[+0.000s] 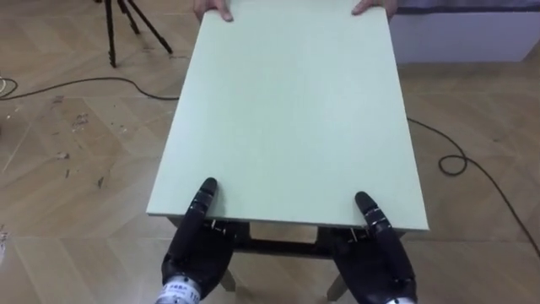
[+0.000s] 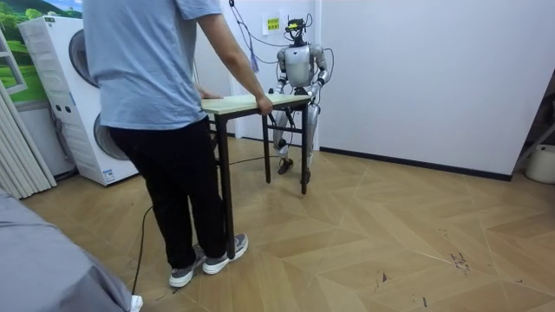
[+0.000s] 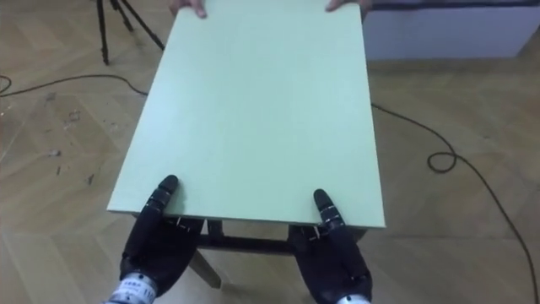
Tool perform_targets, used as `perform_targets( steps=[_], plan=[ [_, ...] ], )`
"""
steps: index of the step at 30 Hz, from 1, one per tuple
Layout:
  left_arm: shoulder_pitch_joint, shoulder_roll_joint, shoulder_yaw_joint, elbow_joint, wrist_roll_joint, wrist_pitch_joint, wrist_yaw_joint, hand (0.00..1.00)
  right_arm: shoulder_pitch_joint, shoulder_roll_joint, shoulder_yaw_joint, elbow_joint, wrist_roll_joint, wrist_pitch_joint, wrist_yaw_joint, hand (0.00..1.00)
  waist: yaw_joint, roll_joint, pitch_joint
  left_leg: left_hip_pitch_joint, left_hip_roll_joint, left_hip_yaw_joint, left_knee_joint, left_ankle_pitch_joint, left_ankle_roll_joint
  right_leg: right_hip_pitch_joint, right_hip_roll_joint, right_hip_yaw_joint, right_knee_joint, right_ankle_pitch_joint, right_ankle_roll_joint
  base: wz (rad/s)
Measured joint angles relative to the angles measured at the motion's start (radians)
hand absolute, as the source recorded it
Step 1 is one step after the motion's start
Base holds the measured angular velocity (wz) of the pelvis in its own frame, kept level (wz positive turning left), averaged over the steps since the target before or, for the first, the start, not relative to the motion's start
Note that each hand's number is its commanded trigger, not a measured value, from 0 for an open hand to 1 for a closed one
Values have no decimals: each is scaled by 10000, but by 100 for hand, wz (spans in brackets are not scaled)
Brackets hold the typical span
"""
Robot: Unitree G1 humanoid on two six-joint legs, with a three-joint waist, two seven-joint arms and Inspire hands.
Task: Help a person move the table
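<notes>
A pale green table (image 1: 287, 110) stretches away from me, its near edge just in front of my body. My left hand (image 1: 196, 241) grips the near edge at its left, thumb on the top and fingers underneath. My right hand (image 1: 380, 253) holds the same edge at its right in the same way. At the far edge a person's two hands (image 1: 215, 10) rest on the corners. In the room view the person (image 2: 165, 104) stands at one end of the table (image 2: 234, 104), and I stand at the other, close to the white wall.
A black tripod (image 1: 114, 29) stands on the wooden floor at the far left. A dark cable (image 1: 456, 160) loops over the floor to the right. White furniture (image 1: 472, 34) lies at the far right. A washing machine (image 2: 69, 104) stands behind the person.
</notes>
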Motion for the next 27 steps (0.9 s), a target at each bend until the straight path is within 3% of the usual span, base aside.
perform_targets(
  steps=[4, 7, 11, 12, 13, 14, 16, 17, 19, 20, 21, 22, 23, 24, 25, 26, 27],
  plan=[
    [-20, -14, 11, -118, 137, 38, 0, 100, -93, -15, -39, -18, -26, -29, -25, 100, -9, -218, 108, -320, 56, -15, 12, 296, -39, -39, 140, -78, -638, -331, 368, 7],
    [-32, 85, 72, -330, 194, 14, -9, 100, -210, -33, 9, -26, -26, -41, -17, 100, 34, -468, 178, -826, 40, 174, 65, 443, 43, 111, 148, 12, -1507, -1004, 409, -10],
    [-283, 93, 292, -389, 393, 138, -10, 100, -317, 256, 36, -28, -50, -55, -17, 100, 206, -790, 169, -1518, 220, 806, 448, 539, 124, 264, 205, -12, -2306, -1845, 295, -3],
    [-419, 99, 370, -390, 405, 156, -7, 100, -436, 303, 44, -27, -3, -57, -33, 100, 276, -834, 178, -1775, 439, 1127, 620, 569, 130, 269, 324, -17, -2671, -2058, 212, -5],
    [-510, 103, 408, -392, 425, 157, -6, 100, -534, 300, 58, -17, 70, -41, -78, 100, 338, -820, 181, -2025, 694, 1302, 783, 631, 104, 279, 547, -35, -2980, -2215, -11, -7],
    [-548, 102, 410, -392, 473, 155, 9, 100, -555, 300, 58, 2, 127, -41, -84, 100, 367, -813, 181, -2123, 838, 1418, 782, 711, 89, 280, 663, -43, -3101, -2272, -99, 13],
    [-676, 225, 403, -375, 697, 190, 51, 100, -549, 291, 55, 75, 264, -32, -85, 100, 347, -805, 187, -2331, 1443, 2059, 604, 1123, 100, 335, 1028, -540, -3305, -2318, -190, 30],
    [-675, 247, 405, -360, 703, 204, 51, 100, -550, 296, 61, 124, 279, -30, -85, 100, 369, -791, 193, -2319, 1575, 2167, 491, 1265, 65, 330, 1166, -569, -3441, -2282, -254, 3],
    [-538, 325, 395, -272, 697, 254, 29, 100, -547, 300, 99, 350, 289, 12, -81, 100, 753, -653, 186, -2023, 2034, 2342, -179, 1961, -186, 208, 1783, -520, -3969, -1728, -910, -35],
    [-515, 322, 381, -237, 698, 259, 23, 100, -536, 291, 115, 383, 289, 4, -81, 100, 861, -573, 185, -1953, 2095, 2344, -376, 2146, -263, 208, 1954, -522, -4097, -1540, -1112, -41],
    [-450, 328, 390, -234, 702, 273, 9, 100, -499, 281, 132, 388, 287, 2, -74, 100, 1016, -434, 180, -1820, 2237, 2322, -831, 2547, -418, 191, 2233, -519, -4326, -1327, -1411, -21],
    [-406, 320, 406, -222, 699, 303, -5, 100, -452, 277, 201, 387, 288, -64, -67, 100, 1090, -337, 178, -1643, 2268, 2229, -1464, 3099, -599, 182, 2458, -499, -4516, -1170, -1600, -12],
    [-391, 321, 412, -218, 699, 306, -5, 100, -438, 279, 222, 388, 288, -89, -67, 100, 1106, -303, 183, -1549, 2251, 2133, -1789, 3378, -790, 156, 2526, -535, -4557, -1099, -1701, 0],
    [-357, 302, 419, -218, 699, 298, -17, 100, -426, 270, 265, 380, 286, -137, -67, 100, 1153, -239, 136, -1441, 2264, 1856, -2307, 3864, -1367, 7, 2560, -625, -4682, -940, -1934, -24],
    [-297, 231, 405, -212, 699, 292, -20, 100, -433, 233, 299, 382, 252, -235, -67, 100, 1295, -146, 130, -1456, 2333, 1448, -1891, 3653, -1516, -64, 2533, -912, -4782, -831, -2005, -37],
    [-221, 188, 421, -214, 694, 272, -33, 100, -433, 216, 309, 383, 229, -262, -67, 100, 1378, -107, 124, -1483, 2356, 1386, -1331, 3236, -1494, -67, 2506, -1024, -4827, -759, -2064, -52],
    [-50, 116, 417, -213, 644, 195, -84, 100, -440, 117, 375, 381, 178, -293, -67, 100, 1439, -21, 115, -1485, 2357, 1262, -49, 2302, -1447, -68, 2396, -1395, -4829, -678, -2175, -37]
  ],
)
